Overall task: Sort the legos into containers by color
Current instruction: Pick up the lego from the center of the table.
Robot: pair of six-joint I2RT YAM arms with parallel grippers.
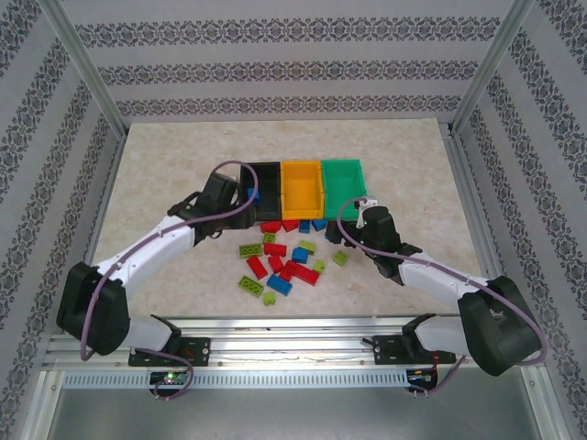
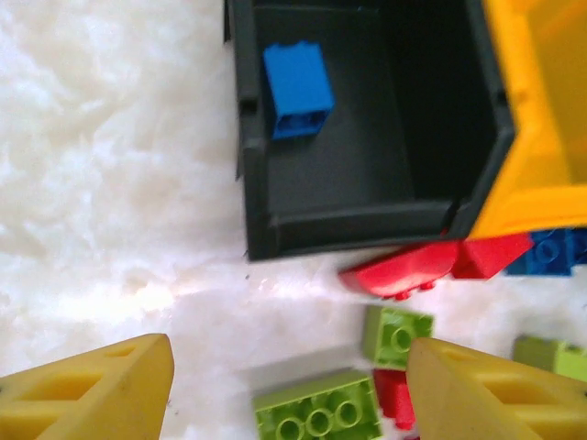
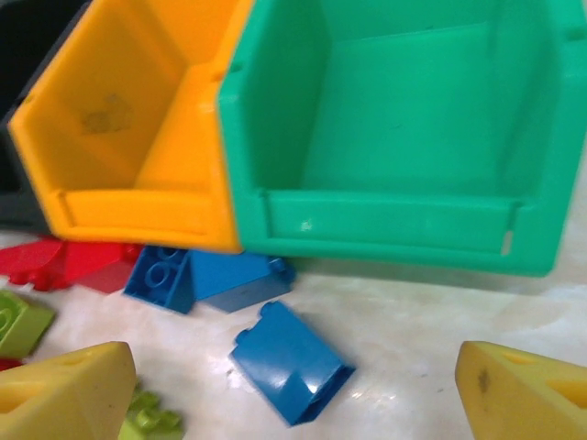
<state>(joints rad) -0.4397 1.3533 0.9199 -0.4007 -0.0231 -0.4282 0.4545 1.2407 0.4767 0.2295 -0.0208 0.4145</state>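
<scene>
Three bins stand in a row: black, yellow-orange and green. One blue lego lies in the black bin; the yellow-orange bin and the green bin hold nothing. Red, blue and lime legos are scattered in front of the bins. My left gripper hovers open before the black bin, over a lime lego. My right gripper is open in front of the green bin, with a blue lego lying on the table between its fingers.
Red legos and blue legos lie pressed against the fronts of the bins. The beige tabletop is bare to the left, right and behind the bins. Metal frame posts stand at the back corners.
</scene>
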